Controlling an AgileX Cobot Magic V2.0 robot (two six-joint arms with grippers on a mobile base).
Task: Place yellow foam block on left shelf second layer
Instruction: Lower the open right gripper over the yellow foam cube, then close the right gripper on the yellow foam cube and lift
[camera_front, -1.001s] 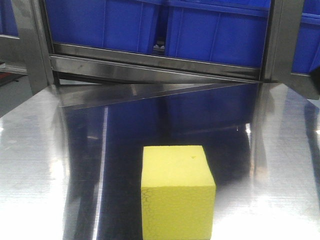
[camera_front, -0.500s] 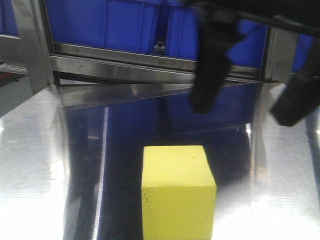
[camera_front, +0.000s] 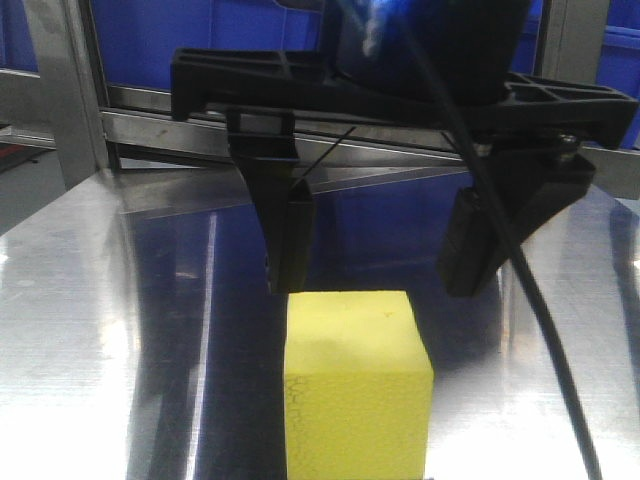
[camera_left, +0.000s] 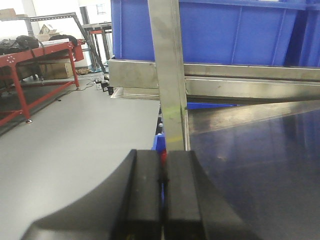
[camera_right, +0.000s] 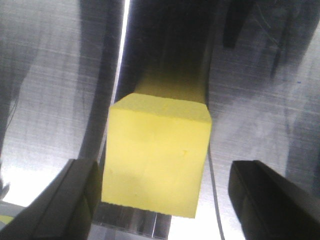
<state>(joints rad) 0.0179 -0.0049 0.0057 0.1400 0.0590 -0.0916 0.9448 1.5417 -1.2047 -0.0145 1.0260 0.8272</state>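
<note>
The yellow foam block (camera_front: 355, 380) sits on the steel table (camera_front: 80, 300) near the front edge. My right gripper (camera_front: 378, 278) hangs open just above and behind it, one finger (camera_front: 288, 240) at the block's left top edge and the other (camera_front: 480, 240) off to its right. In the right wrist view the block (camera_right: 155, 160) lies between the wide-open right gripper (camera_right: 165, 200), touching neither finger. My left gripper (camera_left: 162, 160) is shut and empty, pointing at a steel shelf post (camera_left: 167, 75).
Blue bins (camera_front: 200, 40) stand on the shelf behind a steel rail (camera_front: 200, 125) at the table's far edge. A black cable (camera_front: 540, 300) trails down from the right gripper. A red-framed bench (camera_left: 40, 55) stands across the grey floor on the left.
My right gripper came into the front view from the upper right and dropped, open, to just above the block. The block has not moved.
</note>
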